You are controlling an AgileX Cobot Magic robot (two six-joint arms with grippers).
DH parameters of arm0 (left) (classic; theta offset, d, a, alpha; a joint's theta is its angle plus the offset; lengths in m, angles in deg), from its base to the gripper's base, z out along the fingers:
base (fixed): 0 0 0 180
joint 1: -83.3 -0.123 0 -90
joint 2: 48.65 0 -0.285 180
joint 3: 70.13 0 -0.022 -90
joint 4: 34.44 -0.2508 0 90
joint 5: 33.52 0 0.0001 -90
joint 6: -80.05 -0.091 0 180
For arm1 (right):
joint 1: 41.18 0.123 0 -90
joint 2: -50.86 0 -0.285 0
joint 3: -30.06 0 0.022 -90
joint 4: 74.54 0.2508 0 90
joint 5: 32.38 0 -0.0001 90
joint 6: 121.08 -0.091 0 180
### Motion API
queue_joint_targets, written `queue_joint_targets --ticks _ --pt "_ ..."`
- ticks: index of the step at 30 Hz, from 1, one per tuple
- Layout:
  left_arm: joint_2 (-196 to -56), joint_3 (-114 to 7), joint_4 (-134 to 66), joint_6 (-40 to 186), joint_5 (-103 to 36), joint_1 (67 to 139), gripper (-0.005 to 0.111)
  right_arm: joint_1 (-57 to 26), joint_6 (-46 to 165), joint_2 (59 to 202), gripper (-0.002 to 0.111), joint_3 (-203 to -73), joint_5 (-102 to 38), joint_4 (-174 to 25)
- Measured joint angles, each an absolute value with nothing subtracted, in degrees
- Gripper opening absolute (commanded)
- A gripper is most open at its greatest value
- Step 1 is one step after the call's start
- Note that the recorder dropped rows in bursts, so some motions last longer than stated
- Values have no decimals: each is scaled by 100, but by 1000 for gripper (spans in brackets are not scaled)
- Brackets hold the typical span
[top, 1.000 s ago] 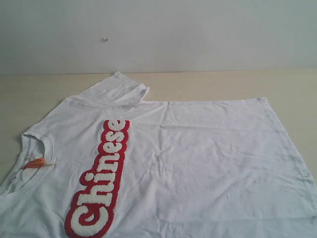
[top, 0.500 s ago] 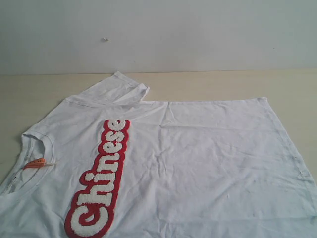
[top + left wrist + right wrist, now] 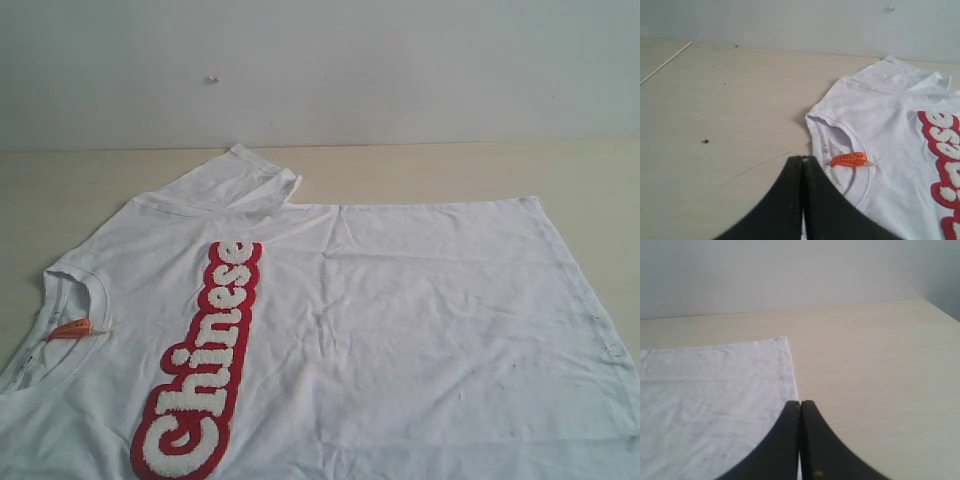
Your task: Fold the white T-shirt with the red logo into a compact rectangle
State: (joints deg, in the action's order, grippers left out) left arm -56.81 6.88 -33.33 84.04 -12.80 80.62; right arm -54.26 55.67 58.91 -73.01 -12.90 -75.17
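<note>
We judge this to be a robotics lab or test bench. The work surface is a broad, pale wood-grain table (image 3: 450,170) set against a plain light wall (image 3: 400,70), which bears one small mark (image 3: 212,78). The tabletop carries a dark speck (image 3: 705,141) and a thin pale line (image 3: 665,62) near one side. Lighting is even and flat. The black left gripper (image 3: 802,161) and right gripper (image 3: 800,404), each filmed from its own wrist, indicate a machine workstation. One white T-shirt (image 3: 400,330) lies spread flat on the table.
</note>
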Motion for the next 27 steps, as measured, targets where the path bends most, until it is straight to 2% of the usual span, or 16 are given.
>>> queue_joint_targets --ticks 18,27 --pt "-5681 688 -2857 8906 -3515 8062 0 -5426 5567 5891 0 -7301 -1290 -7517" --pt "-5681 688 -2833 8921 -4106 8062 0 -5426 5567 5891 0 -7301 -1543 -7517"
